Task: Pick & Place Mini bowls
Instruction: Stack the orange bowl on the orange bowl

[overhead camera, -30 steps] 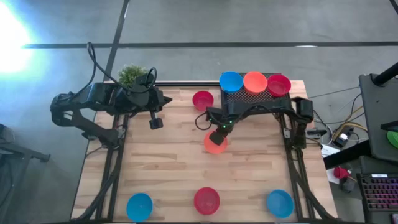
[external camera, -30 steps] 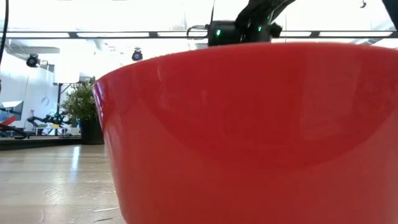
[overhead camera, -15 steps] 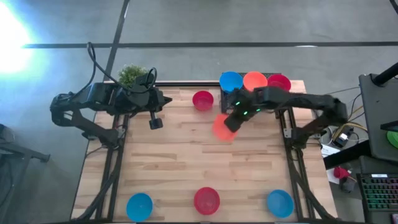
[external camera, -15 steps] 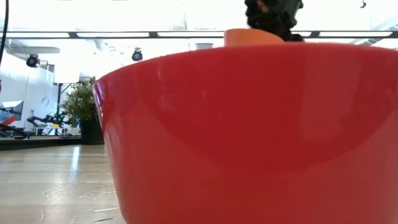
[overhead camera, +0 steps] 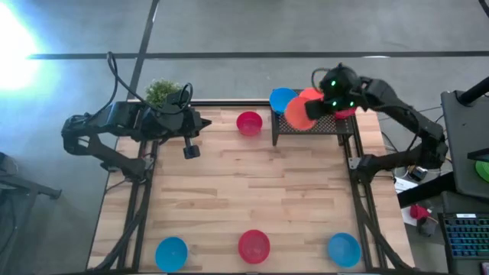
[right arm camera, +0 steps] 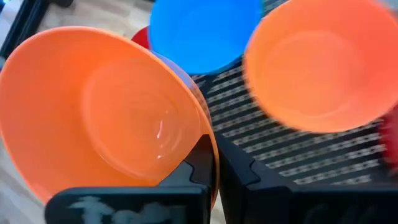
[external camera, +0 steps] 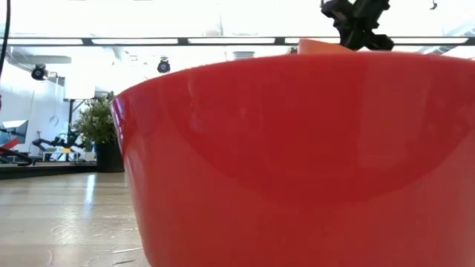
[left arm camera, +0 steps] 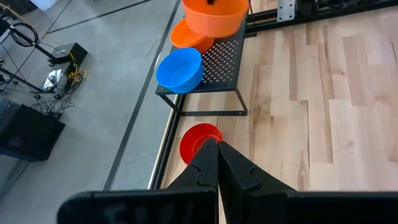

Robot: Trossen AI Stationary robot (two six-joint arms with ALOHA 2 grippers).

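Note:
My right gripper (overhead camera: 313,111) is shut on an orange mini bowl (overhead camera: 298,113) and holds it above the black perforated rack (overhead camera: 309,126) at the far right. On the rack stand a blue bowl (overhead camera: 280,98), a second orange bowl (right arm camera: 317,74) and a red bowl (overhead camera: 348,111), the last two partly hidden in the high view. Another red bowl (overhead camera: 249,122) rests on the table left of the rack. My left gripper (overhead camera: 191,151) hangs shut and empty over the far left of the table. My right gripper pinches the orange bowl's rim (right arm camera: 208,146), one finger (right arm camera: 189,171) inside the bowl and the other outside. The fingers slant down from the right. The bowl is lifted clear above the rack and tilted, its opening turned toward the wrist camera.
Along the near edge stand a blue bowl (overhead camera: 171,253), a red bowl (overhead camera: 254,246) that fills the low view, and another blue bowl (overhead camera: 344,249). A green potted plant (overhead camera: 162,92) sits at the far left corner. Bare wood lies across the table's middle.
My right gripper has lifted the orange bowl off the table's middle and carried it up and toward the far right, over the rack. The bowl has tipped from level to tilted. The gripper has stayed shut on its rim.

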